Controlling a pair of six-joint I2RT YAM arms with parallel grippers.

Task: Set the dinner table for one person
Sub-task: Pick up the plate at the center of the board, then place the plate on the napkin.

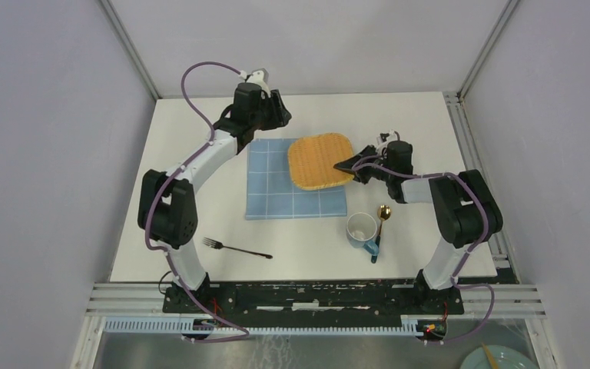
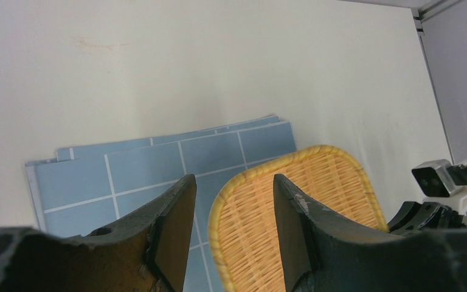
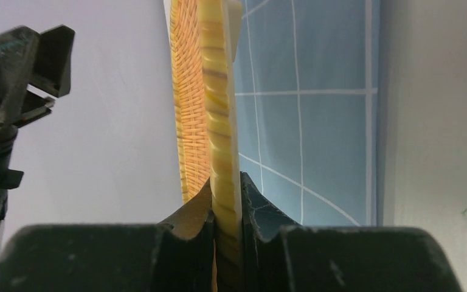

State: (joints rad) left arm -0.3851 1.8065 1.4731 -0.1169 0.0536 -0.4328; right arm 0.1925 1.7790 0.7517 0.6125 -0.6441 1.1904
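Note:
The white dinner table carries a blue checked cloth at its middle. A woven yellow tray hangs over the cloth's right part; it also shows in the left wrist view. My right gripper is shut on the tray's right rim and holds it. My left gripper hovers open and empty over the cloth's far edge, its fingers apart by the tray's far left corner. A fork, a white cup and a gold spoon lie near the front.
The cloth is folded, its layers showing at the far edge. The enclosure walls and metal frame posts bound the table. A teal plate lies off the table at the bottom right.

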